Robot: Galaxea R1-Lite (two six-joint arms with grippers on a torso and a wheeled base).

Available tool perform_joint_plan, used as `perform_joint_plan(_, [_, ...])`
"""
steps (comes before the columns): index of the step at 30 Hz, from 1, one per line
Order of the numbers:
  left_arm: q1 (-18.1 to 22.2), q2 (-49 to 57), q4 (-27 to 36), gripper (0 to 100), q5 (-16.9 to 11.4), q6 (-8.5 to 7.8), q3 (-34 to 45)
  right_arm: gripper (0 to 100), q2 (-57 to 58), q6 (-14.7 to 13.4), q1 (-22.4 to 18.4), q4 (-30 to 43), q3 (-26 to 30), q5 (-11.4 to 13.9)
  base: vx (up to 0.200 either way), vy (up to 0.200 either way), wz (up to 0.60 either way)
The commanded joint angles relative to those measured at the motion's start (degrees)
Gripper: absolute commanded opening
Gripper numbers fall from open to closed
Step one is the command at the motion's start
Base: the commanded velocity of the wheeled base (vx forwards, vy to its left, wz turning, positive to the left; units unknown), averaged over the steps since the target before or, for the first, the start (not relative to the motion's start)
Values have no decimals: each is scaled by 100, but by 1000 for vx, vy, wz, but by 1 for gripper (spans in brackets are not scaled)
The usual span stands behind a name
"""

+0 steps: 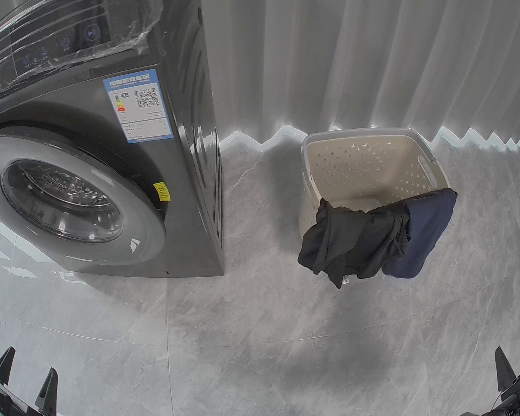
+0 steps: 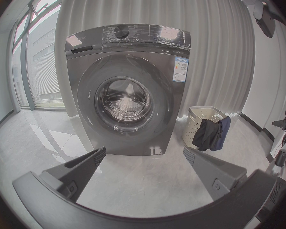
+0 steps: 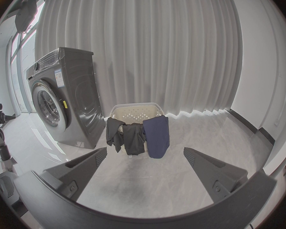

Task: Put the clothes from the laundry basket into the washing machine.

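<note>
Clothes (image 1: 358,241), black and navy, hang over the near rim of the laundry basket (image 1: 370,151) in the head view. The basket's inside looks otherwise bare, and I judge nothing is loaded yet. In the left wrist view, the washing machine (image 2: 127,89) stands with its round door apparently shut, and the left end effector (image 2: 143,150) is spread wide, holding nothing. In the right wrist view, the right end effector (image 3: 144,150) is likewise spread, well apart from the basket.

White pleated curtain (image 1: 358,47) behind grey marble floor (image 1: 260,342)
</note>
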State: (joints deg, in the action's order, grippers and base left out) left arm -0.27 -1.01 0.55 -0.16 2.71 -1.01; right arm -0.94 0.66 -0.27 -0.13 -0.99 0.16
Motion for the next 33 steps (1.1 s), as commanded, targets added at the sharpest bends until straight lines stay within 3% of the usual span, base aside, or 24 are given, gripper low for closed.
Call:
perform_joint_plan(1, [0, 101, -2, 100, -2, 2, 92, 100, 94, 4, 0, -4, 99, 2, 0, 200, 0])
perform_joint_plan(19, [0, 92, -2, 100, -2, 2, 92, 100, 94, 4, 0, -4, 99, 2, 0, 200, 0])
perform_joint_plan(30, [0, 101, -2, 100, -2, 2, 92, 100, 94, 4, -8, 5, 99, 2, 0, 0, 0])
perform_joint_plan(33, [0, 92, -2, 100, -2, 2, 92, 100, 94, -4, -8, -4, 99, 2, 0, 0, 600])
